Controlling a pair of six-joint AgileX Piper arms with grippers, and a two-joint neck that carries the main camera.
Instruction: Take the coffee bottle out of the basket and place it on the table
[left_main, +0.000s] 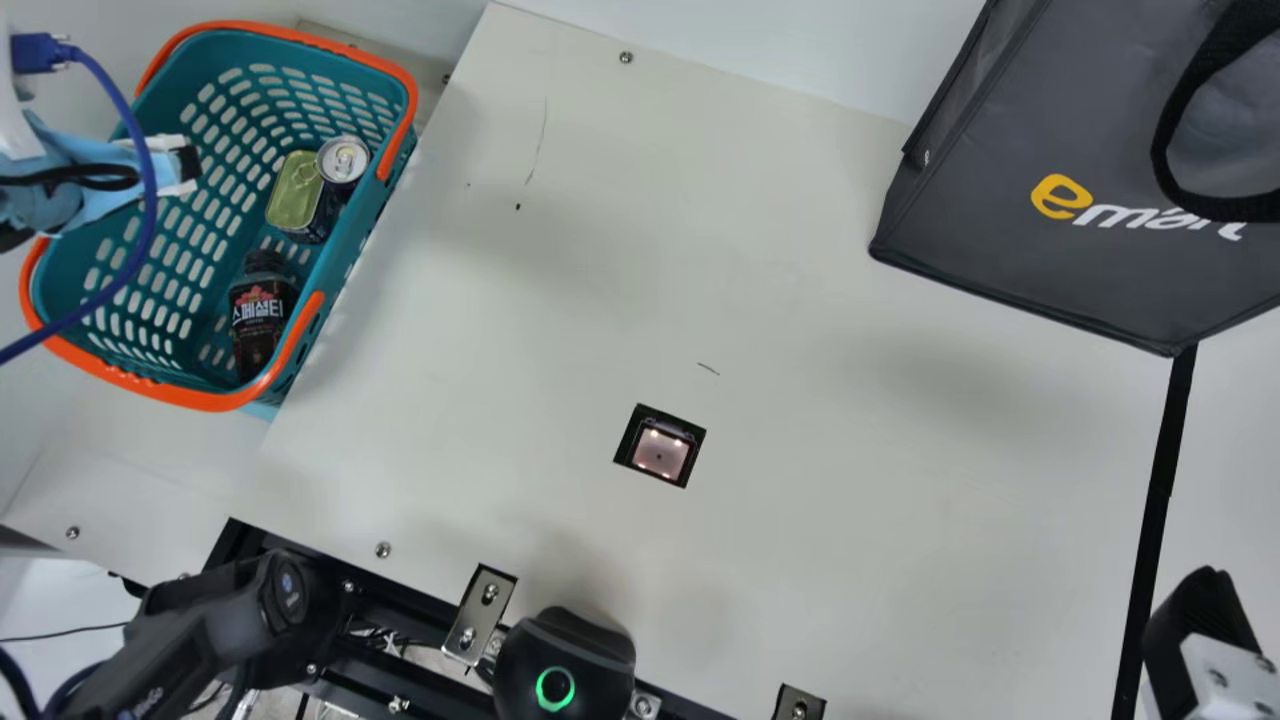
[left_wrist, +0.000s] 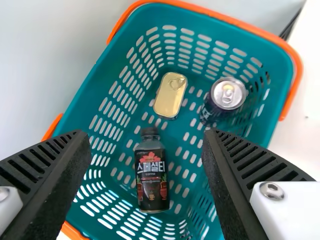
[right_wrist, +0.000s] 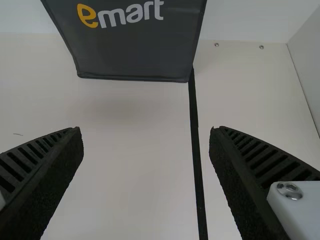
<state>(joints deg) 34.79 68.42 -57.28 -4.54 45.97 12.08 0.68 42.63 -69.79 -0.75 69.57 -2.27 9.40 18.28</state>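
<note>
In the main view my left gripper (left_main: 186, 165) is over the left part of the teal basket (left_main: 210, 110). The dark coffee bottle (left_main: 262, 310) leans inside, near the basket's front right side. In the left wrist view my left gripper (left_wrist: 146, 139) stands open above the basket (left_wrist: 107, 65), a finger on either side of the coffee bottle (left_wrist: 151, 172), not touching it. My right gripper (left_main: 1200, 630) is at the main view's lower right corner. Seen from its own wrist, the right gripper (right_wrist: 146, 133) is open over the table with nothing between its fingers.
A gold flat tin (left_main: 295, 190) and a dark can with a silver top (left_main: 343, 160) share the basket. A dark grey bag (left_main: 1000, 230) stands at the table's back right. The cream table (left_main: 760, 250) has a small square cutout (left_main: 660, 447). A blue cable (left_main: 148, 190) crosses the basket's left side.
</note>
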